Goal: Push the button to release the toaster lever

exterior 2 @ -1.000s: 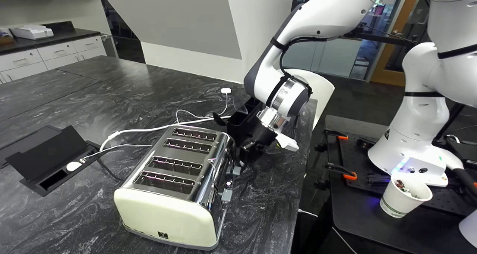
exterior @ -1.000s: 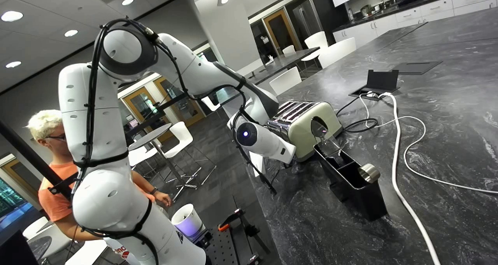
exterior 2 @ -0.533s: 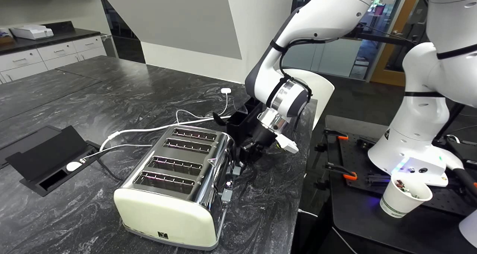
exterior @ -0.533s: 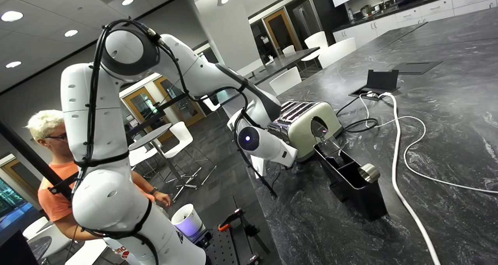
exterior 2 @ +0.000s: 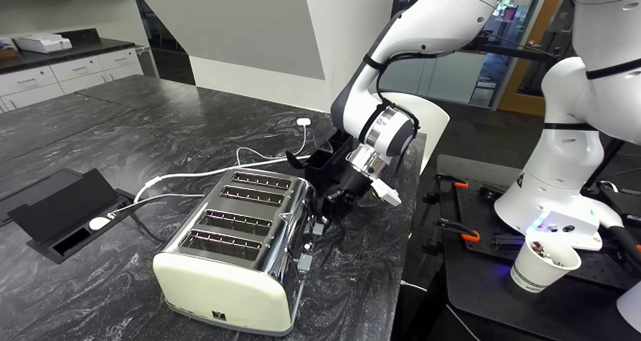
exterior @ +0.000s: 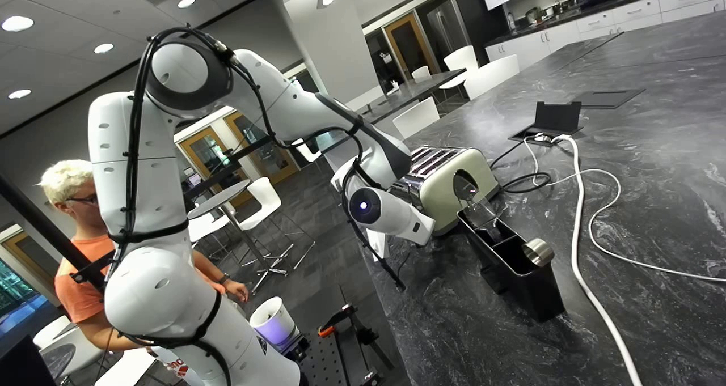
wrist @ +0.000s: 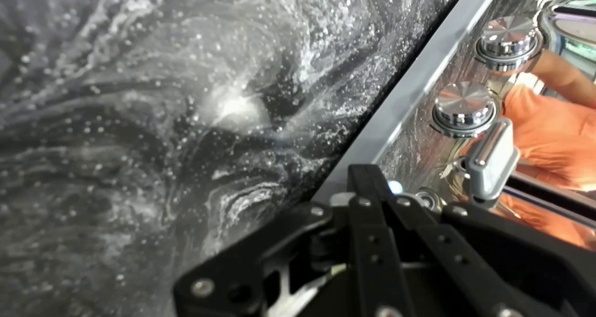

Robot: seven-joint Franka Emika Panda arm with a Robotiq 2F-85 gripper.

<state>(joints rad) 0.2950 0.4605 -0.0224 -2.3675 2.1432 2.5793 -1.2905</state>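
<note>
Downward the arm slopes, fingers together beside the toaster.

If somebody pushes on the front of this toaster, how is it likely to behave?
The toaster probably resists tipping: its body is wide and low. It is likely fairly heavy, with four slots and much shiny metal. Its mirror-like front may be slippery under the tool.

Room over counter alongside toaster; lever tab juts nr claw, blk box nrby.
</note>
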